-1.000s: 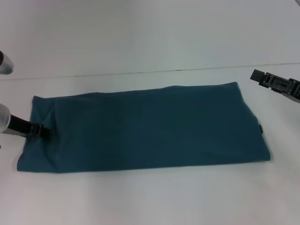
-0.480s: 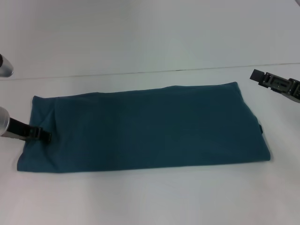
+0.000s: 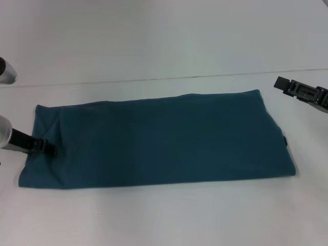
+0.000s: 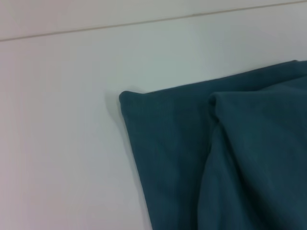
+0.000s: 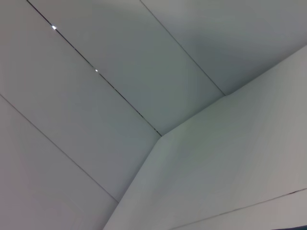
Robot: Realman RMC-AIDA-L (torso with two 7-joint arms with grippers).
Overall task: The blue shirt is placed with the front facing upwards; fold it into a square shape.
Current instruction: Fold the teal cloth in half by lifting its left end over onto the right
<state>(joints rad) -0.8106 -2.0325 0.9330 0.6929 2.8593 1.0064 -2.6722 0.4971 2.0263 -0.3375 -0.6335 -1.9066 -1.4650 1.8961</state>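
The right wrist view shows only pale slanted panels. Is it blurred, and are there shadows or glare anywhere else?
Right wrist view: not blurred, only aimed at bare walls, two tiny glints on a seam. Head view: soft even light, no glare on the blue shirt, faint shadow under its near edge. Left wrist view: a thin shadow beside the shirt's corner.

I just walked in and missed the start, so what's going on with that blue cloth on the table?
A two-armed robot is folding the blue shirt, which lies on the white table as a long flat band with no lettering showing. The left gripper is low at the shirt's left end, on the cloth by the edge. The right gripper is raised off the shirt, beyond its far right corner. It is not yet a square.
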